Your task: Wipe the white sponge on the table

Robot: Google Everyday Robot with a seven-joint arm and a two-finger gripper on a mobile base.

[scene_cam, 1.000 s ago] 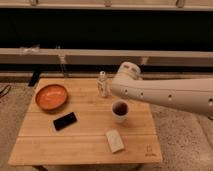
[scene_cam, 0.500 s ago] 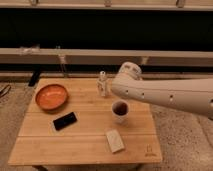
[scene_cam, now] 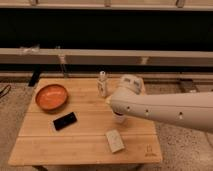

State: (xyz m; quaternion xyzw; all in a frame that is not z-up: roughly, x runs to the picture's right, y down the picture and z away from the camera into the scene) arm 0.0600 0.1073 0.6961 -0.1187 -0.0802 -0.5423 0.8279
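Observation:
The white sponge (scene_cam: pixel 115 140) lies flat near the front right of the bamboo table (scene_cam: pixel 75 146), close to the small logo mark. My white arm reaches in from the right across the table. The gripper (scene_cam: pixel 116 102) is at the arm's left end, above the table's middle right, behind and well above the sponge and apart from it. The arm hides most of the gripper.
An orange bowl (scene_cam: pixel 51 96) sits at the back left and a black phone (scene_cam: pixel 65 120) in front of it. A small clear bottle (scene_cam: pixel 102 83) stands at the back middle. A white cup (scene_cam: pixel 119 118) is mostly hidden under my arm.
My arm has come forward, and now covers most of the white cup. The sponge and the other things have not moved.

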